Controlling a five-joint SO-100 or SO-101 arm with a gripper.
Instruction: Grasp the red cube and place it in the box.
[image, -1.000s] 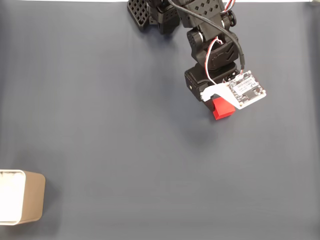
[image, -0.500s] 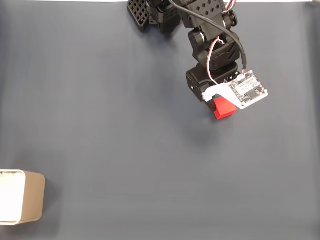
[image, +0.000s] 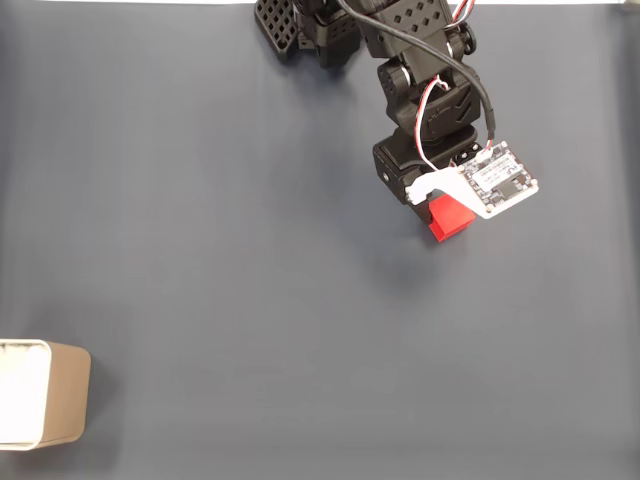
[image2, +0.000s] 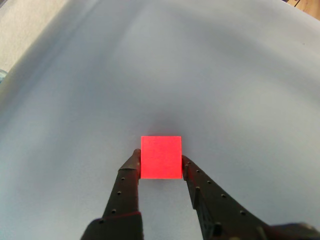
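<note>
Dark grey matting covers the table (image: 250, 300); the gripper (image2: 161, 161) has its fingers clamped on the red cube (image2: 160, 157), so grasping looks done; next, lift and carry toward the box (image: 45, 393), well apart from the cube.

The robot arm (image: 415, 70) is showing black plastic parts with rows of small round holes near its top. Red, white and black wires (image: 435, 95) are running down it to a white bracket holding a small circuit board (image: 497, 178) with dark chips. In the wrist view, the end effector (image2: 160, 162) is showing two dark fingers (image2: 127, 182) dotted with little holes.
</note>
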